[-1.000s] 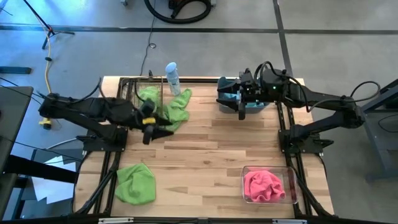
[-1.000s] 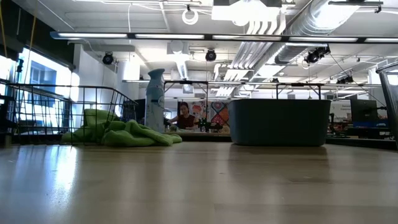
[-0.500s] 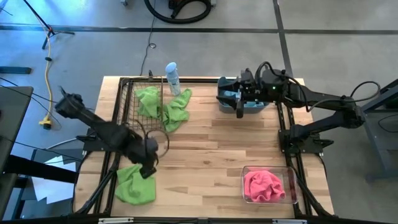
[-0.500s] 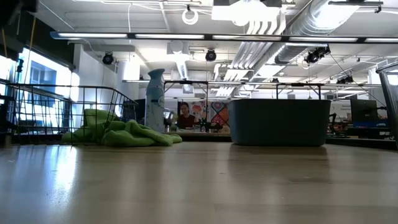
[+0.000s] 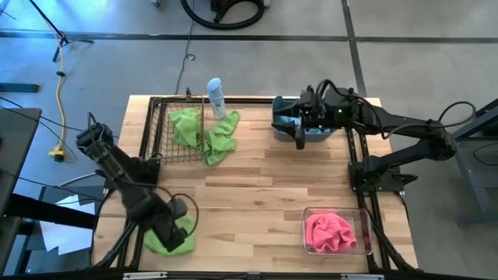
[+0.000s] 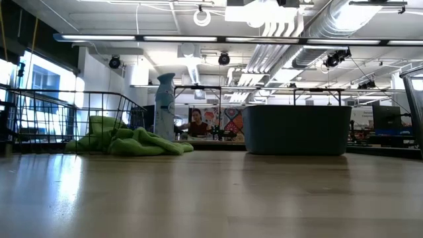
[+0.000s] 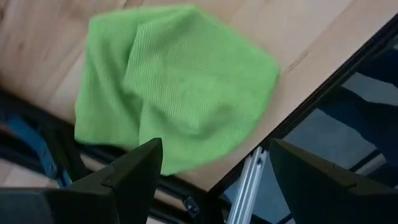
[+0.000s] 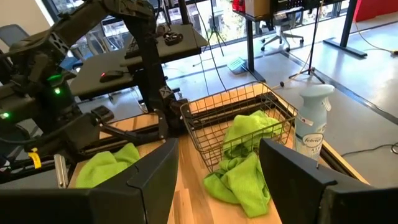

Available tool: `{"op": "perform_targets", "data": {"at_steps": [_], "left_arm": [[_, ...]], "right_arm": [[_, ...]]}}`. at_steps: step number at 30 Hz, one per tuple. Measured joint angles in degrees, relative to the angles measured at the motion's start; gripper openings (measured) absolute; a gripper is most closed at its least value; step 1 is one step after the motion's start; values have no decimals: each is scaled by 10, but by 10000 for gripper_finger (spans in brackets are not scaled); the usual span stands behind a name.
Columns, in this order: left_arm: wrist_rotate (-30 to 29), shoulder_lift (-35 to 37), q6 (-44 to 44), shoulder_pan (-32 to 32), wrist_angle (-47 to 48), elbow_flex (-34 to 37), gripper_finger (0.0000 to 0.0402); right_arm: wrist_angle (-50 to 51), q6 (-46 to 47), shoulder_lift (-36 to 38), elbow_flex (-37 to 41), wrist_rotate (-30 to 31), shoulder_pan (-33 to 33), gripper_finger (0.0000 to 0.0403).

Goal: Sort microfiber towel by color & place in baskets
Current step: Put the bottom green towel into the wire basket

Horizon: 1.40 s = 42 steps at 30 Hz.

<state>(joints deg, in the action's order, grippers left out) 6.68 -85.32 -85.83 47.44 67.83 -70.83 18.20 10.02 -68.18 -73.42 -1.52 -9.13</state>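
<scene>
Green towel [image 5: 161, 233] lying loose at the tabletop's [image 5: 264, 187] near-left corner, well apart from the wire basket [image 5: 175, 128]. Left gripper [image 5: 177, 230] hovering right over this towel; in the left wrist view its fingers [image 7: 134, 171] are standing wide apart, released, with the cloth [image 7: 174, 84] below and between them, not gripped.

Wire basket sitting at the far-left of the tabletop. Two more green towels here: one [image 5: 185, 123] bunched inside the basket, the other [image 5: 222, 136] spilling out over the basket's right side onto the wood. Right wrist view showing the same heap [image 8: 242, 165] draped through the mesh. Spray bottle [image 5: 215, 96] standing upright just beside the basket, on its far-right side.

Grey-blue tub [image 5: 303, 124] sitting well to the right of the basket along the far edge. Right gripper [image 5: 302, 136] hanging over the tub; fingers [image 8: 155, 180] parted, nothing between them.

Clear box [image 5: 337, 230] sitting at the near-right corner, far from the basket, holding a pink towel [image 5: 328, 231].

Low view: basket [image 6: 66, 122], green heap [image 6: 132, 142], bottle [image 6: 164, 106] and tub [image 6: 297, 129] lining up across the far tabletop; a person showing in the room beyond.
</scene>
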Motion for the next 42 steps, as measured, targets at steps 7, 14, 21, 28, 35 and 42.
{"op": "perform_targets", "data": {"at_steps": [7, 14, 21, 28, 35, 42], "left_arm": [[26, 0, -112, 37, -5, 46, 284], [32, 0, -155, 31, -121, 112, 284], [24, 0, -155, 28, -119, 158, 284], [33, 0, -129, 28, -180, 210, 284], [49, 0, -131, 28, -230, 261, 284], [49, 0, -131, 28, -261, 294, 284]], "right_arm": [[0, 1, 0, 0, 0, 0, 220], [1, 2, 0, 0, 0, 0, 220], [1, 4, -1, 0, 6, 0, 220], [25, 15, -10, 0, 25, 0, 220], [42, 28, -26, 1, 25, 0, 220], [36, 20, -31, 1, 25, 0, 220]]}}
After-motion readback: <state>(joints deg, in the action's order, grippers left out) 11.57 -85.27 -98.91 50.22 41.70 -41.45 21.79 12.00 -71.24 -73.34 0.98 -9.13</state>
